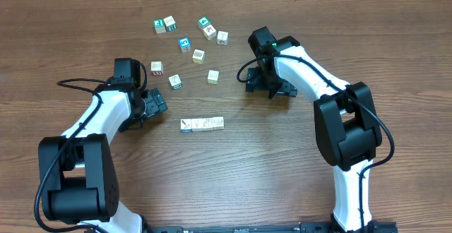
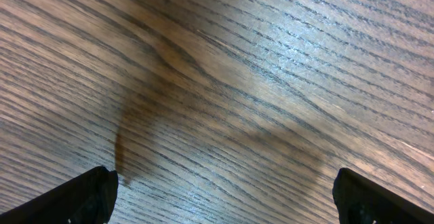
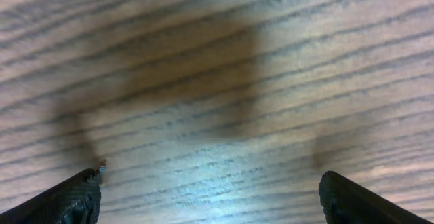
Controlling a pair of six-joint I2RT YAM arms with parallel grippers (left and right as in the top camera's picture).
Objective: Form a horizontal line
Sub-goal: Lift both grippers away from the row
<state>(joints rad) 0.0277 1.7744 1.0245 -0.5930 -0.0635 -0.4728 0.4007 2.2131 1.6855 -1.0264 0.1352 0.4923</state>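
No legible txt on row or loose cubes

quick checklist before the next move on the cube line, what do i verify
1. left gripper open, nothing between its fingers: ok
2. right gripper open, nothing between its fingers: ok
3. horizontal line is four cubes touching side by side, with the blue-edged one at the left end: ok
4. both grippers apart from the line: ok
5. loose cubes lie beyond the line, none touching it: ok
6. cubes in the line perfectly flush: cannot tell, too small
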